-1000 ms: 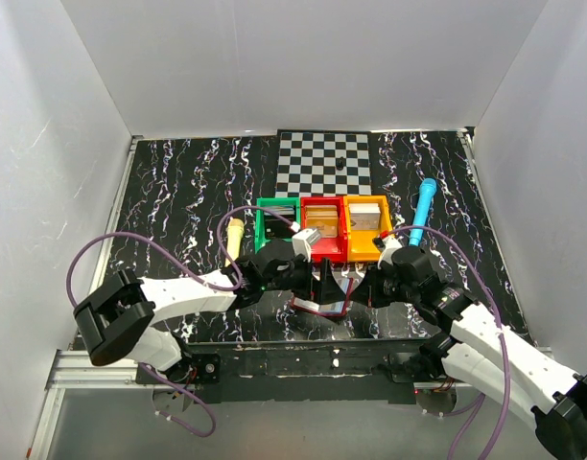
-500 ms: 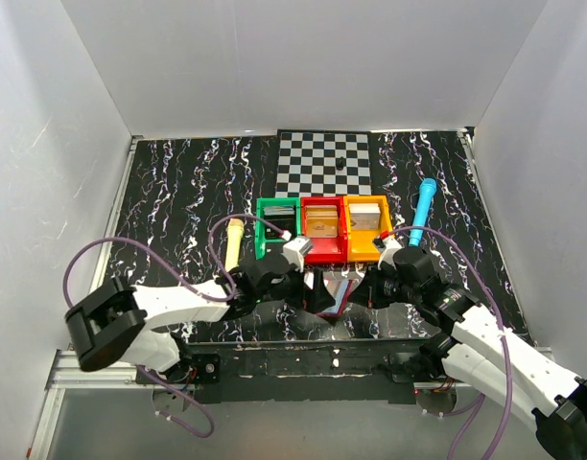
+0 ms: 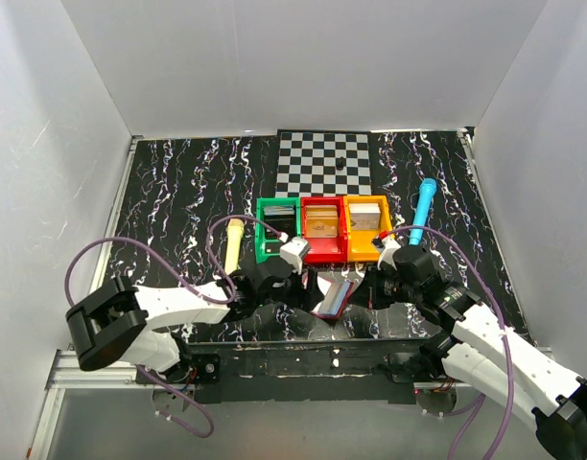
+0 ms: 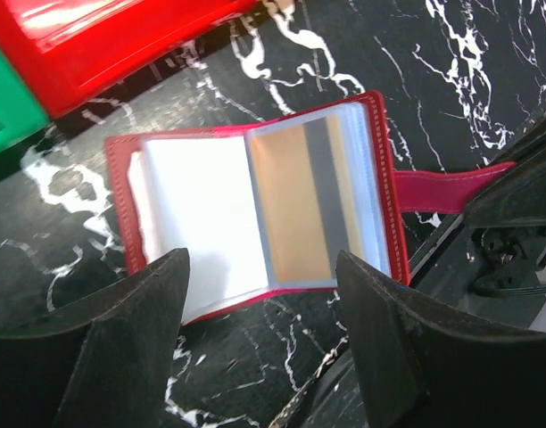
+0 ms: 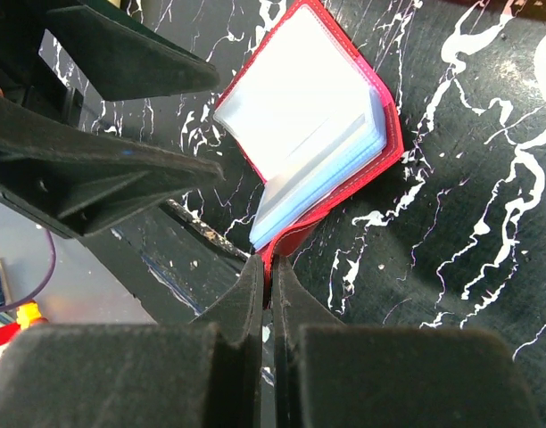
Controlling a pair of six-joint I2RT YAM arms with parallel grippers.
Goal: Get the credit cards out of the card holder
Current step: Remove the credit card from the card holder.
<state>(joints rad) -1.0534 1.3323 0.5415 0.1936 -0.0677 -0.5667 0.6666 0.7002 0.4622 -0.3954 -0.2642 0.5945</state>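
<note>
The card holder lies open near the table's front edge, red-bordered with pale plastic sleeves. A tan credit card with a grey stripe shows in its right-hand sleeve. My right gripper is shut on the holder's red strap, at the holder's right side. My left gripper stands open just off the holder's near edge with nothing between its fingers, left of the holder in the top view. The holder's open pages also show in the right wrist view.
Green, red and orange bins stand in a row just behind the holder. A chessboard mat lies farther back. A blue marker lies right of the bins, a yellow one left. The table's front edge is close.
The card holder still lies open with its pale pages up. My left gripper has drawn back to the left and its jaws have narrowed somewhat. The right gripper has kept its hold.
</note>
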